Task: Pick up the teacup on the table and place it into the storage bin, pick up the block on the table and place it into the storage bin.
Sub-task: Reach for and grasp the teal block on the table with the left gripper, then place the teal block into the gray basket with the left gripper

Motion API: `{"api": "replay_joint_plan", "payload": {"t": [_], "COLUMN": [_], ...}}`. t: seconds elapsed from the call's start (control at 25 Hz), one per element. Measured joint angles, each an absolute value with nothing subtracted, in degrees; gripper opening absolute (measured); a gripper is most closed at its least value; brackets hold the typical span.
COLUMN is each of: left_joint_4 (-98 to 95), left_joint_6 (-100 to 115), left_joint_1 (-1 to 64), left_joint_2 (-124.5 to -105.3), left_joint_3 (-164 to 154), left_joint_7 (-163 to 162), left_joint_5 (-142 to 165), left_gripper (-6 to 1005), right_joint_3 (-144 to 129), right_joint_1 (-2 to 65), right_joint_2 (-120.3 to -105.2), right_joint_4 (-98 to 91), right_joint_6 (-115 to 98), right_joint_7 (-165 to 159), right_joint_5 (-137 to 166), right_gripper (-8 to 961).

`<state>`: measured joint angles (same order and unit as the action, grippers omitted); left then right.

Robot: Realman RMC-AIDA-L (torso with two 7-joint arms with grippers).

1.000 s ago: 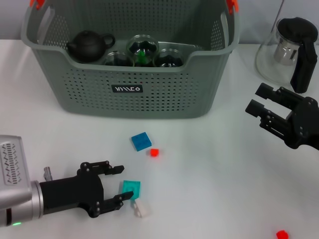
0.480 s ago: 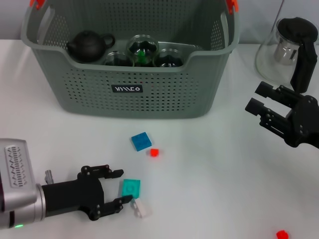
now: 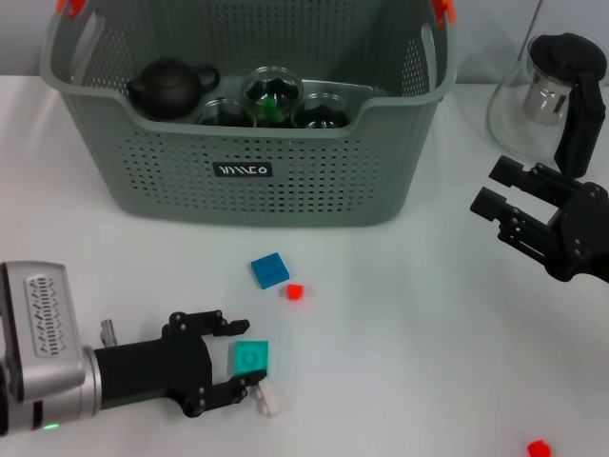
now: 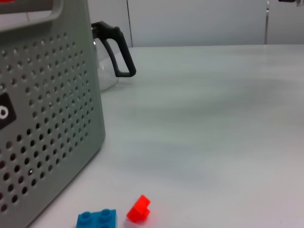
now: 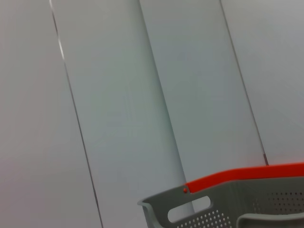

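From my remote station I saw a plain white matte desk (image 3: 400,314) filling nearly the whole head view, its surface smooth and evenly lit, with only soft, faint shadows. In the left wrist view the desk ran back to a pale grey panelled wall (image 4: 190,21), divided by thin vertical seams. The right wrist view looked at the same kind of pale panelled wall (image 5: 118,95), where narrow seams crossed at a slant and the light was diffuse.
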<state>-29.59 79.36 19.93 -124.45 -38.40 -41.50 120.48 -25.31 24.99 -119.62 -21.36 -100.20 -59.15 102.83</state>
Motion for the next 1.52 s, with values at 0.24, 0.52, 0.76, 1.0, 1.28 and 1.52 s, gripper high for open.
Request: {"api": "replay_joint_plan", "payload": {"t": [0.24, 0.52, 0.76, 1.0, 1.28, 1.52], "left_joint_4": [-29.3, -28.4, -28.1, -28.3, -28.7, -29.4], "left_joint_6": [79.4, 78.6, 78.3, 78.2, 77.8, 77.8], "left_joint_1": [20.4, 20.9, 21.0, 21.0, 21.7, 21.7], "left_joint_2": [-124.54, -124.51, -124.47, -124.44, -124.19, -124.15], "left_joint_3": [-38.4, -38.4, -38.4, -38.2, -38.3, -38.2], "left_joint_7": [-41.4, -41.4, -41.4, -41.6, -43.9, -45.9], "left_joint_5": [120.4, 120.7, 120.9, 120.6, 120.9, 121.1], "left_gripper": [607, 595, 563, 536, 505, 411], "right_joint_3": [-25.3, -25.3, -25.3, -25.3, -25.3, -25.3], "right_joint_1": [24.9, 24.9, 24.8, 24.8, 24.8, 24.8], "right_joint_2": [-119.62, -119.62, -119.56, -119.53, -119.53, -119.53], "right_joint_4": [-21.4, -21.4, -21.4, -21.4, -21.4, -21.4], "right_joint_6": [-100.1, -100.0, -100.0, -100.0, -100.2, -100.2], "right_joint_7": [-59.2, -59.1, -59.1, -59.1, -59.1, -59.2], "right_joint_5": [102.8, 102.8, 102.8, 102.8, 102.8, 102.8], "right_gripper": [576, 576, 576, 576, 576, 576]}}
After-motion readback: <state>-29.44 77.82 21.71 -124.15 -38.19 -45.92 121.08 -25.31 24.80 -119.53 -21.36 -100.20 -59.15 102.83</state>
